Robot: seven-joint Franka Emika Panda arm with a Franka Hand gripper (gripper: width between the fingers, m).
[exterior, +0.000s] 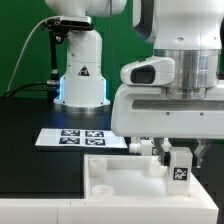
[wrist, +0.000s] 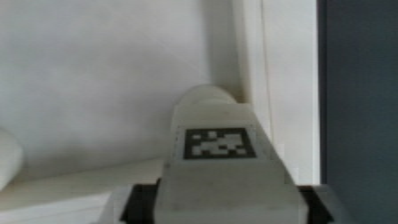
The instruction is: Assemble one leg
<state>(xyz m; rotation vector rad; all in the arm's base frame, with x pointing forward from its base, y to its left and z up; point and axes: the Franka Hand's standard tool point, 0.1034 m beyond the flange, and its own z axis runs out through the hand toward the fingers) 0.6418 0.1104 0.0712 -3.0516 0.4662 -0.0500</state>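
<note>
White plastic everywhere: in the exterior view the gripper (exterior: 178, 160) hung low at about 4 o'clock in the frame, wrist pointing straight down, over the large white tray-like part (exterior: 120, 190), with the marker board (exterior: 82, 137) lying flat on the black table (exterior: 35, 170) at roughly 9 o'clock from it. The leg (exterior: 180, 166) sat pinched between the fingers, tag facing the camera, apparently upright. Arm base (exterior: 82, 85) stood well behind at 11 o'clock. In the wrist view the leg (wrist: 221, 160) filled the lower middle, tag up, the tray's round corner socket showing just beyond its far end; dark finger pads (wrist: 139, 203) pressed on its sides. Risk, as a judgement: peg tip hidden, so misalignment with any hole could jam or tilt the leg, or let it slip in the grasp if pushed down off-centre.
</note>
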